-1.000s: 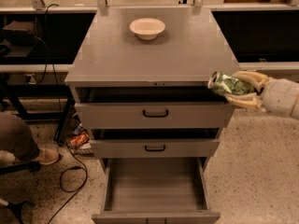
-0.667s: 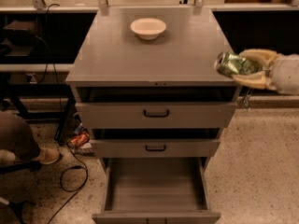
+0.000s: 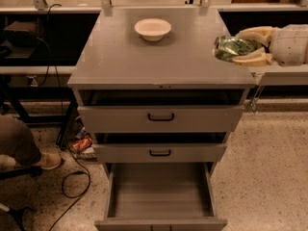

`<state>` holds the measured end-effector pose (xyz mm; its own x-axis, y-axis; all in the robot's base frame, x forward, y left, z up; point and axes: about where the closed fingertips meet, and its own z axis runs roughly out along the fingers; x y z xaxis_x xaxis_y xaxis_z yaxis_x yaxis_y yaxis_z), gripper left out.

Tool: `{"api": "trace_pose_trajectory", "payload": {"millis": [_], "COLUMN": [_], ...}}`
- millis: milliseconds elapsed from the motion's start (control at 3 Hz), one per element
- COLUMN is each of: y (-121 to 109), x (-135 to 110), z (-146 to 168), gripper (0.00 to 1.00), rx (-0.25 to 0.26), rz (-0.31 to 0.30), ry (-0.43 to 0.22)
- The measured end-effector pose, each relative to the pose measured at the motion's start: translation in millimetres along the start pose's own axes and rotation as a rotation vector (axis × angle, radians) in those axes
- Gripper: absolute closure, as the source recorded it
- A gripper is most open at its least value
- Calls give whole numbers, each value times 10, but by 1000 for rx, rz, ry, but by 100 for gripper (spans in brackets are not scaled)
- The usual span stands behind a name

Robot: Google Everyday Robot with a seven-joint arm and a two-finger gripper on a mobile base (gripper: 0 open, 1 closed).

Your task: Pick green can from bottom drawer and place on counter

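Over the right edge of the counter, the green can lies on its side in the gripper. Its long axis runs roughly left to right, level with the counter top. One silver end points left, toward the middle of the counter; the other end is hidden between the fingers. The two pale fingers close on the can from above and below, holding it around its body. The can hangs clear above the counter surface. The rest of the arm reaches in from the right edge of the view.

Farther back on the counter, well apart from the can, stands a white bowl, upright. Below the counter, the top drawer and the middle drawer each stand slightly open, each with a black handle. The bottom drawer is pulled far out, showing its flat grey floor. At the left, a person's leg and shoe rest on the speckled floor beside a black cable.
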<state>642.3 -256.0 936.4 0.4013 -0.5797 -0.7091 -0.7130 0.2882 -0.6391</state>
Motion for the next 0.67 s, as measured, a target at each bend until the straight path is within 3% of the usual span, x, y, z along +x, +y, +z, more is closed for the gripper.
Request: {"api": "trace_pose_trajectory", "payload": {"millis": [333,667], "y": [-116,-136], "x": [-31,35], "z": [292,698], "gripper": [100,100], "rx": [-79,-152], "rz": [-6,36], "ry": [24,85]}}
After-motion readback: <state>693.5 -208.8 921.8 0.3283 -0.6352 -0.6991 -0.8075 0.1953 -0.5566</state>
